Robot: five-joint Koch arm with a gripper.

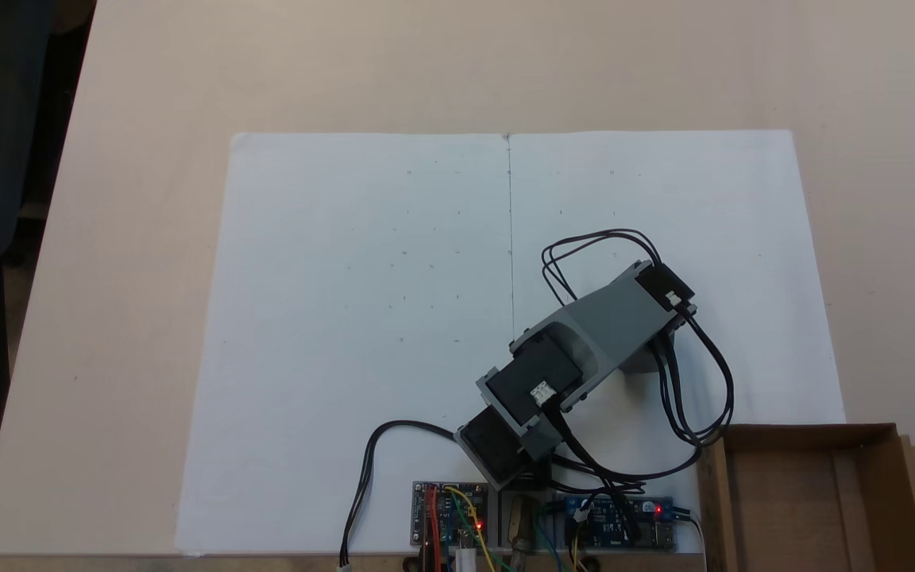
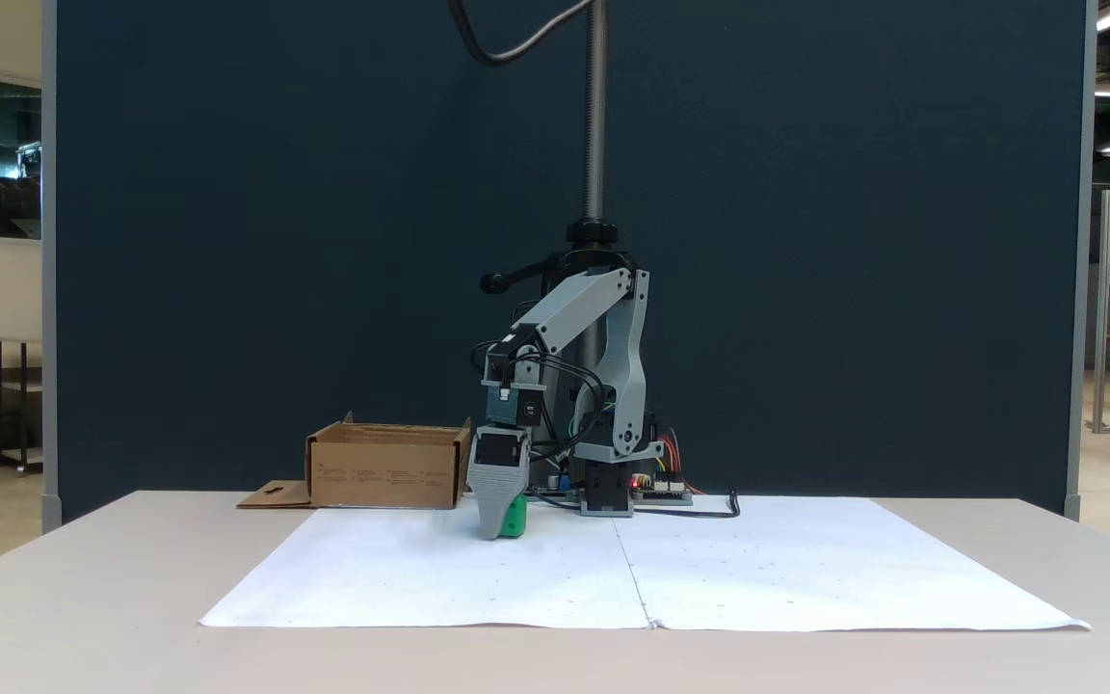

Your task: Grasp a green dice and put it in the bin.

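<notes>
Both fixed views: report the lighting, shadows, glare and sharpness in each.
In a fixed view from above, light is flat and even, the white paper sheet looks washed out, the grey arm casts only a faint shadow, and the image is slightly soft. In a fixed view from the front, the small bright green plastic dice stays sharp against the white paper; ceiling lights glare at top right.
</notes>
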